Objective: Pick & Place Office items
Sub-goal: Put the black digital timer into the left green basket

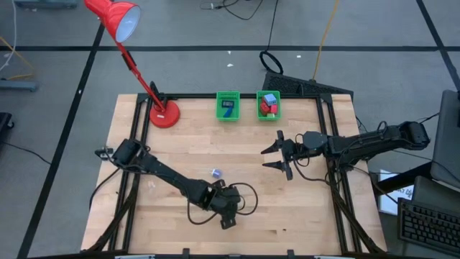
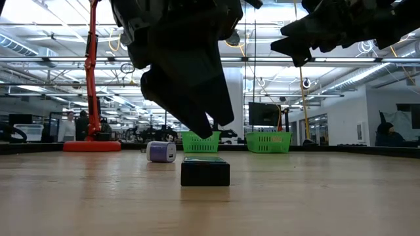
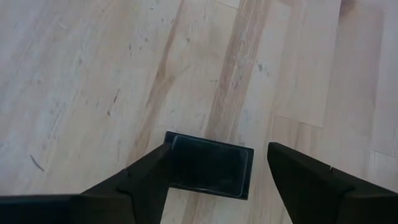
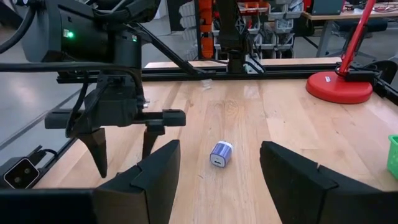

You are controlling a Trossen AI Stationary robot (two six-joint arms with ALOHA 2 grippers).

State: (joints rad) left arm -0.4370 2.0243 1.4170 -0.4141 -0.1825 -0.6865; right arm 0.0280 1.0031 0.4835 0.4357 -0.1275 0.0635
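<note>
Black oblong (image 3: 208,165) on bench (image 3: 93,74) | below parted left fingers (image 3: 146,180), long axis spanning gap | right fingers (image 1: 282,155) open, 2 o'clock, idle

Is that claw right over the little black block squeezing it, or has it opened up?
Open. The left gripper has both fingers above the black block, clear of it, and the block lies flat on the table.

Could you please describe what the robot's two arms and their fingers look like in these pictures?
Both arms are matte black, jointed tubes trailing black cables. The left gripper has slim tapered fingers on a crossbar, with a green light on its housing. The right gripper has the same dark pointed fingers.
</note>
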